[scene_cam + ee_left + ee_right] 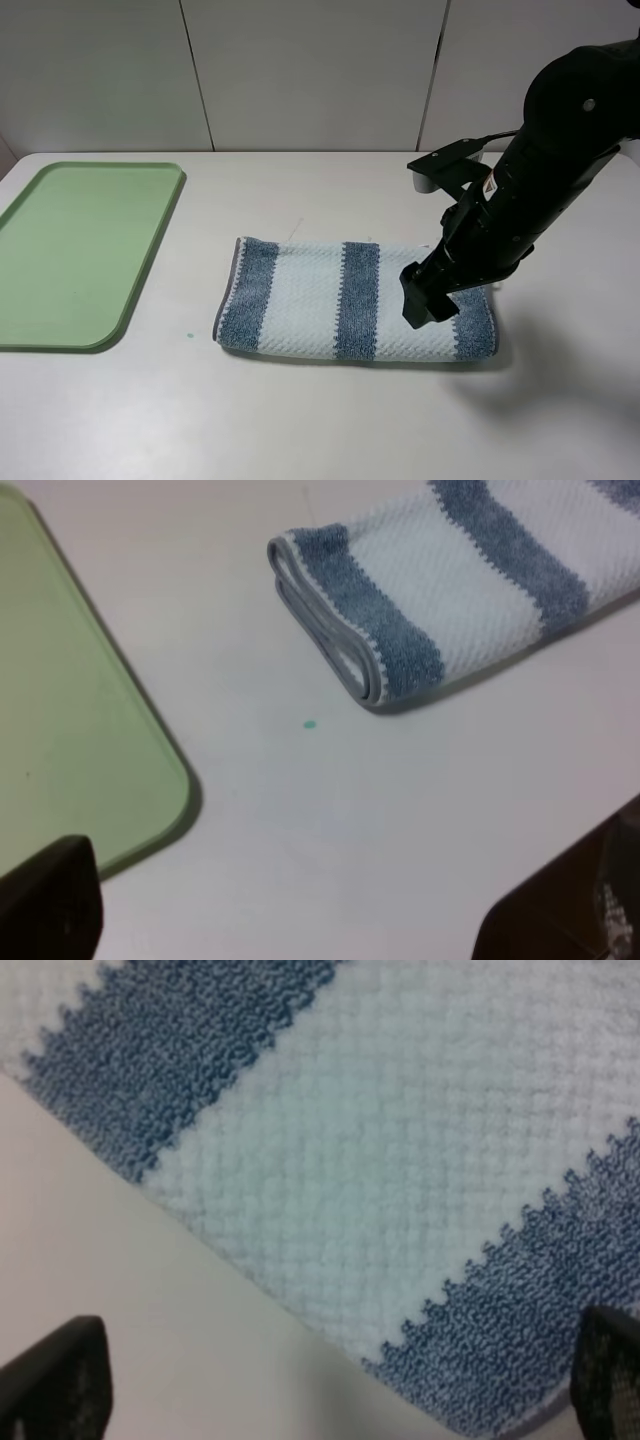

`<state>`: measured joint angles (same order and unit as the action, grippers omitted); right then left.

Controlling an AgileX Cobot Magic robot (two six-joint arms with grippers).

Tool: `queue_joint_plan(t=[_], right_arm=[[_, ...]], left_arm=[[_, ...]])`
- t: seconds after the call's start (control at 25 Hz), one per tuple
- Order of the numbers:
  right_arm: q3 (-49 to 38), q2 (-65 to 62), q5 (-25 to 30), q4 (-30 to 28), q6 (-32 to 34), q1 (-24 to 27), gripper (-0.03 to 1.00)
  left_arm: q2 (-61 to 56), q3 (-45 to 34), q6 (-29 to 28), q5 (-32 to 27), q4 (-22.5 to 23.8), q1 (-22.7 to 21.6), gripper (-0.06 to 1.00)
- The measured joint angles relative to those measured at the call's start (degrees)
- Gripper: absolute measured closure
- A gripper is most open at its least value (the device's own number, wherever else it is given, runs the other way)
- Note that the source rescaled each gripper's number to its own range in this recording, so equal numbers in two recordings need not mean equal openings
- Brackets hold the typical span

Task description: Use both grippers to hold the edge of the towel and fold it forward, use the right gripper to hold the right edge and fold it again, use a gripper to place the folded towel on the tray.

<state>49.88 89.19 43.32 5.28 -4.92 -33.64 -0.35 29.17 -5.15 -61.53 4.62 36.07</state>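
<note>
First fold apparently done; second fold, tray (80,250) placement left
Right gripper (432,297) over right end of towel (300,305), left gripper (310,925) clear, both jaws apart.

Soft, even light is falling from above in the high view, leaving the white counter (330,430) bright without glare. The right arm (545,170) is casting a faint, diffuse shadow on the counter beside the towel (300,300), which is throwing a thin dark line along its near fold. That view is looking sharp. The left wrist view is looking dimmer and slightly soft. There the tray (70,710) is laying a narrow shadow along its rim, and the dark left fingers (50,905) are blurring in the corners. The right wrist view is showing the weave softly, with the right fingers (55,1380) out of focus.
</note>
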Motion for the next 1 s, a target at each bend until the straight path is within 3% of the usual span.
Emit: queue_joint_plan(t=[0.64,0.84,1.0], right_arm=[[0.00,0.00,0.00,0.70,-0.43,0.00,-0.03],[0.00,0.00,0.00,0.85,0.44,0.00,-0.03],[0.00,0.00,-0.05,0.85,3.97,0.00,-0.03]], left_arm=[[-0.07,-0.68,0.18,0.75,0.94,-0.92,-0.01],[-0.07,-0.68,0.23,0.75,0.94,-9.47,-0.01],[-0.07,-0.68,0.23,0.77,1.05,-20.03,-0.01]])
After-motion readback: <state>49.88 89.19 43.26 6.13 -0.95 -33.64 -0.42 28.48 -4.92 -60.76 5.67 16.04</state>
